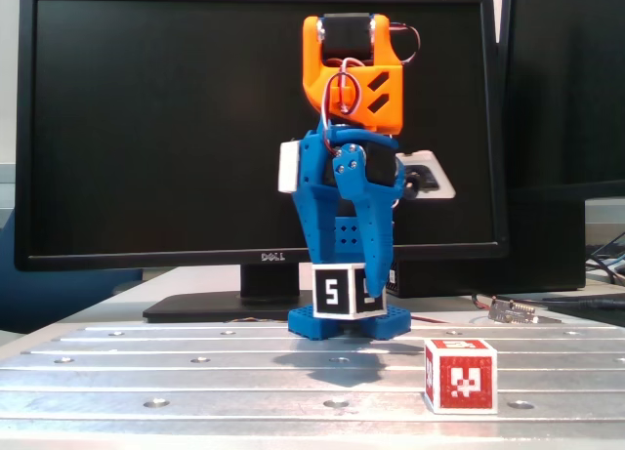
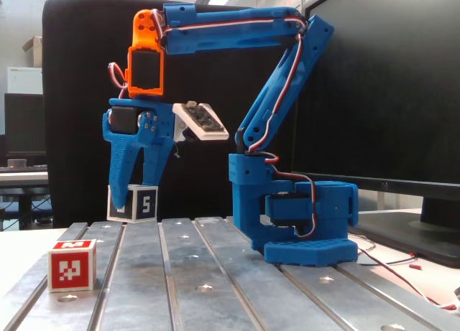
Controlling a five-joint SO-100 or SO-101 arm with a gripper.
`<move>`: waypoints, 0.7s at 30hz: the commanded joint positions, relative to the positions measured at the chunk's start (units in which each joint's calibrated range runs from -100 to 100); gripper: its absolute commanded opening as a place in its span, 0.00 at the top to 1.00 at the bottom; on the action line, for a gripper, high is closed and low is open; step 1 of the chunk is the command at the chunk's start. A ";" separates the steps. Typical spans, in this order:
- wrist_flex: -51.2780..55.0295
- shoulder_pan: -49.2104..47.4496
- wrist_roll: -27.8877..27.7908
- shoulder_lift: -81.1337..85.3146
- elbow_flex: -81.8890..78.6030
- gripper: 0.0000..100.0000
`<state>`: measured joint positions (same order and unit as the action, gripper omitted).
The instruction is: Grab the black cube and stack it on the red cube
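The blue arm holds the black cube up off the table.

The gripper points straight down, and its 2 fingers are closed on the black cube – the white 5 shows in both fixed views. The cube hangs a little above the metal table. The red cube sits on the table by itself – well apart from the black one, near the front edge.
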<state>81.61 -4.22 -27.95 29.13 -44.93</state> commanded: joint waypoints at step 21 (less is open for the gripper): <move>-0.68 -12.94 20.95 -10.25 10.78 0.82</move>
<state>79.11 -16.59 -9.00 21.86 -39.40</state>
